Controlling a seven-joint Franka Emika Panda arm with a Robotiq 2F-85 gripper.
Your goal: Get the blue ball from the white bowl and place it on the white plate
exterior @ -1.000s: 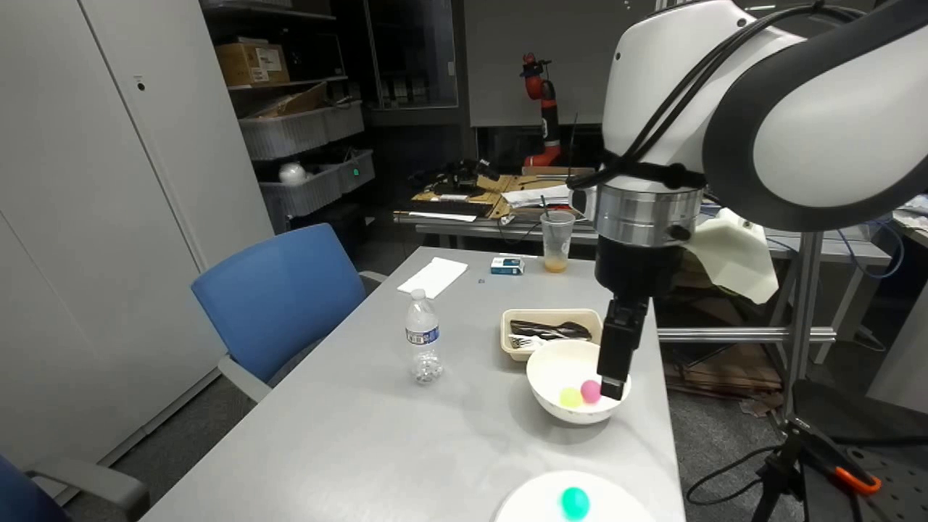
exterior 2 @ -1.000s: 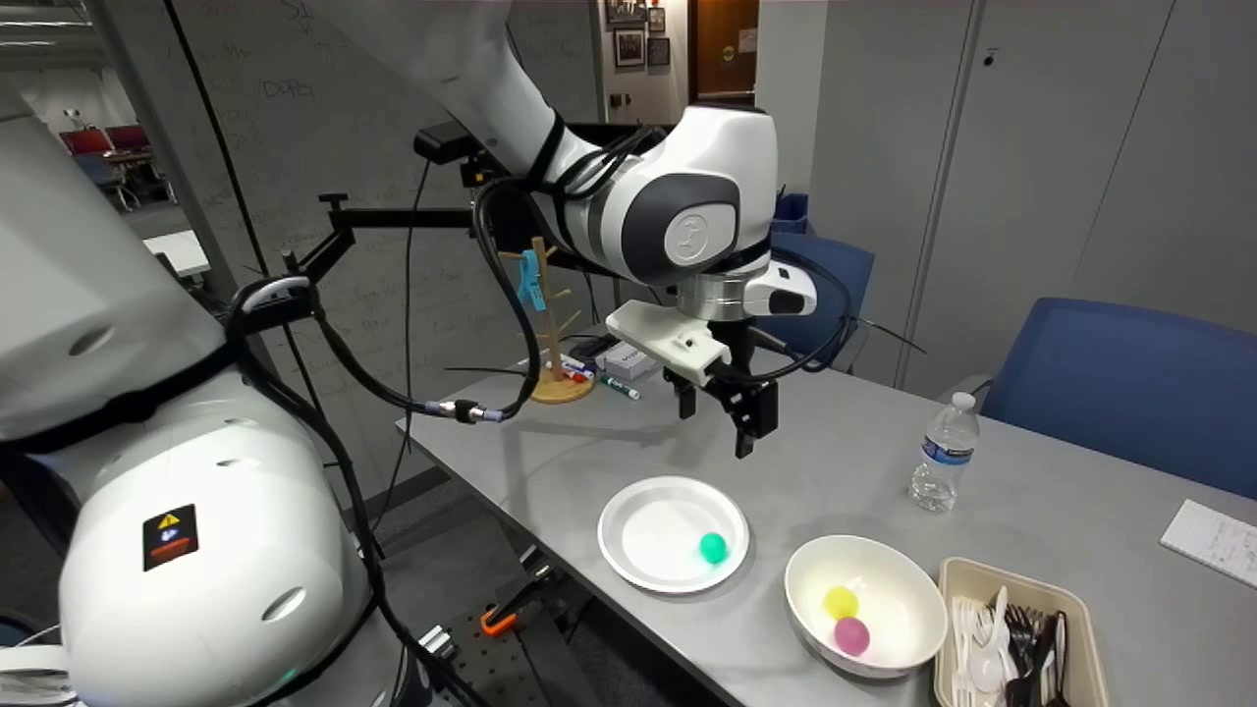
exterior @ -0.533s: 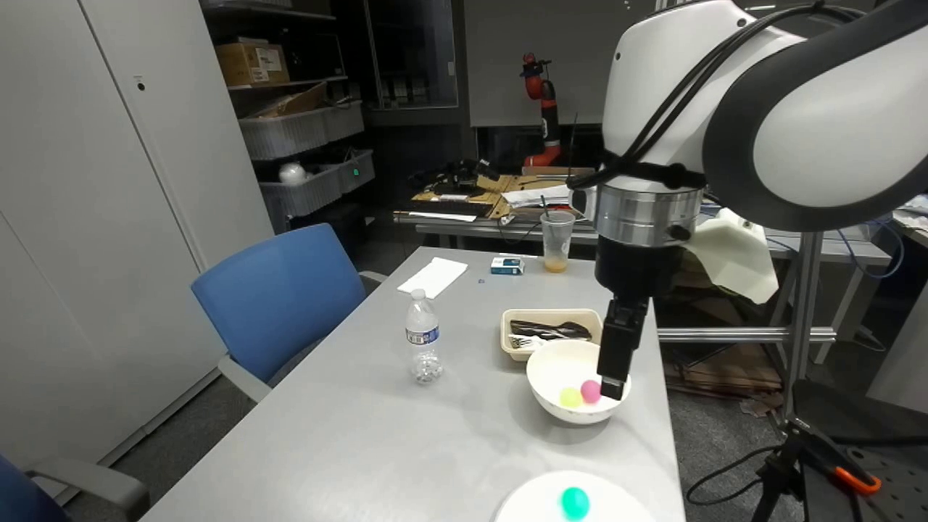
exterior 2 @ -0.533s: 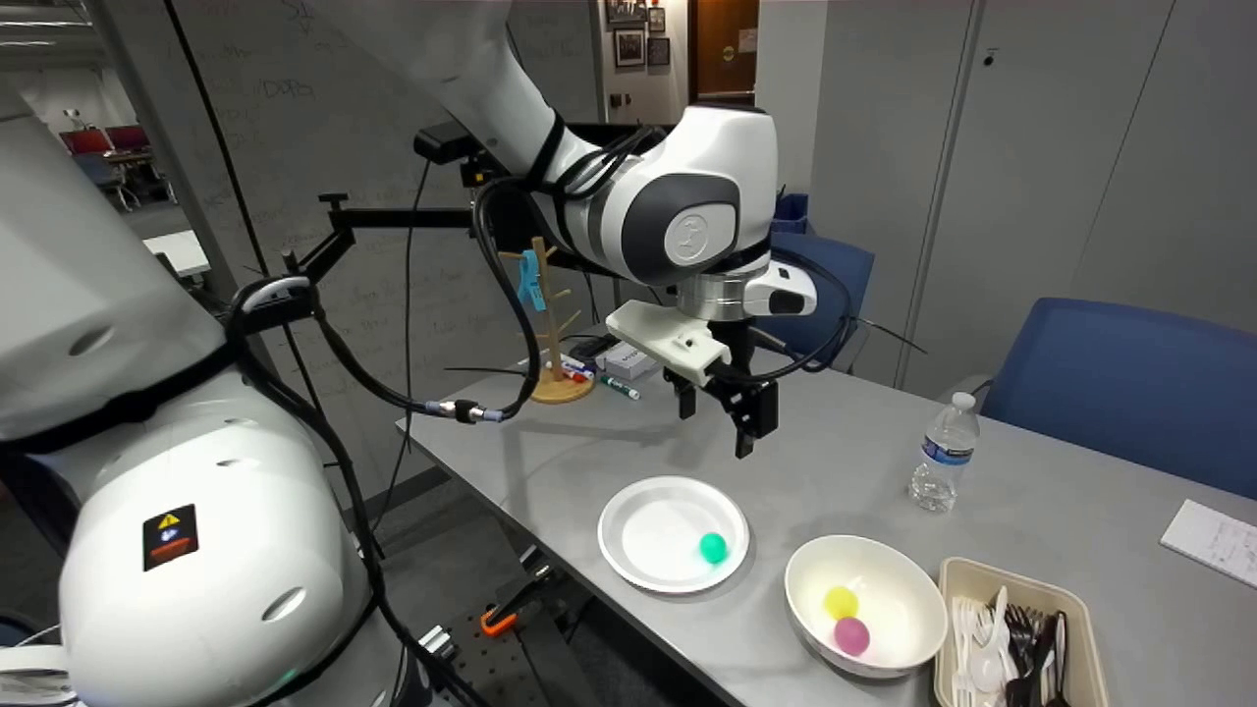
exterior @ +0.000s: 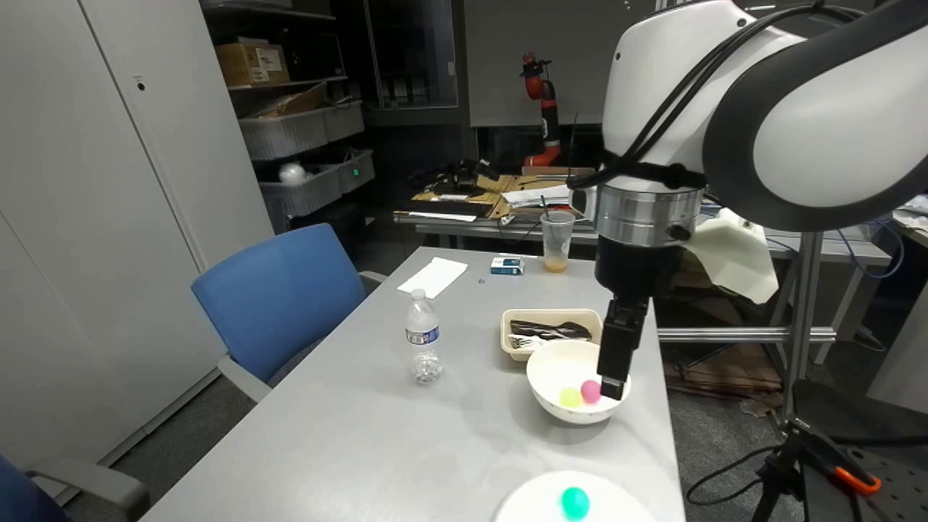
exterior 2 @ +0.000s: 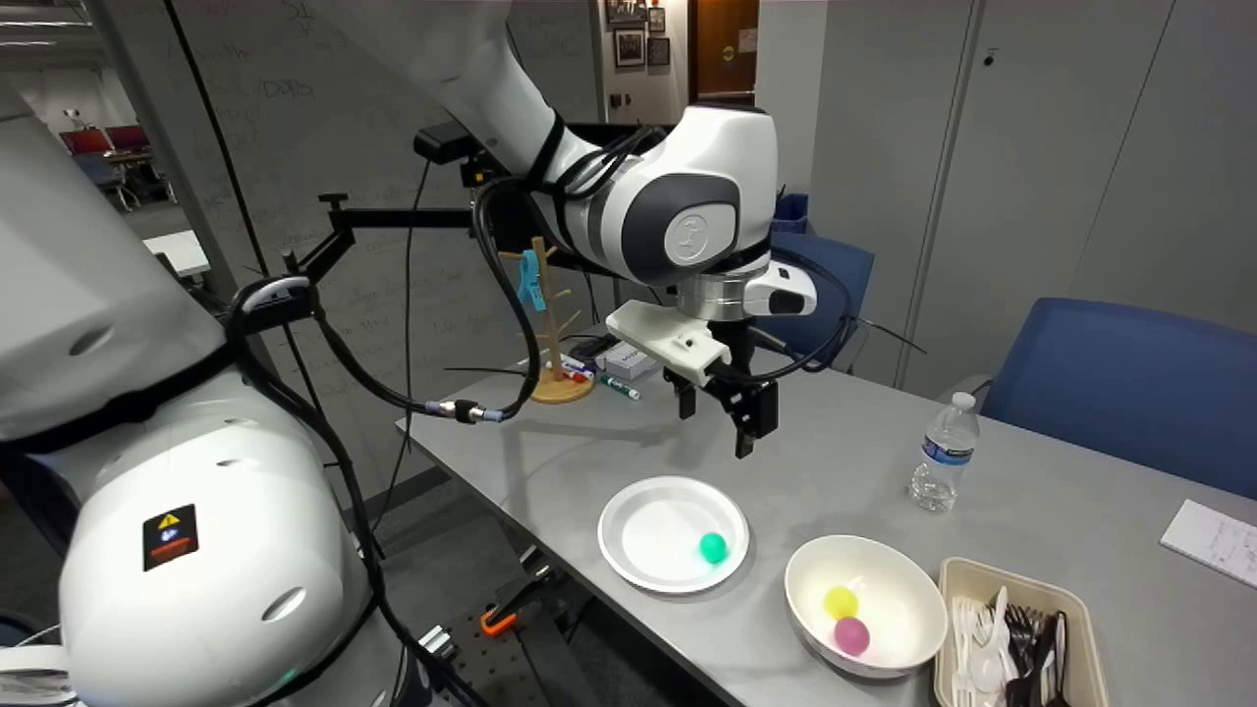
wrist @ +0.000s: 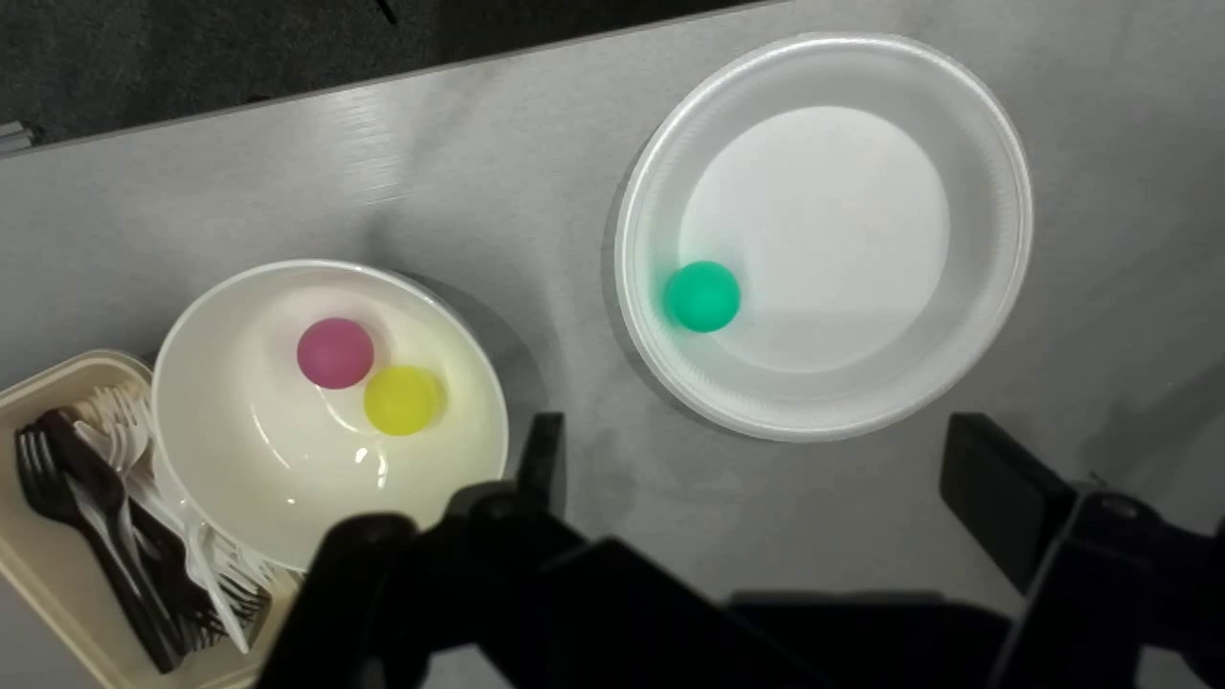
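Note:
The blue ball, small and teal, rests on the white plate, near the rim on the bowl's side. In an exterior view the ball also shows on the plate. The white bowl stands apart from the plate and holds a pink ball and a yellow ball; the bowl also shows in an exterior view. My gripper is open with nothing between its fingers. It hangs above the table beside the plate in an exterior view.
A beige tray of cutlery stands right beside the bowl. A plastic bottle stands farther across the table. A wooden stand with markers is at the table's end. A cup and a small box are also on the table.

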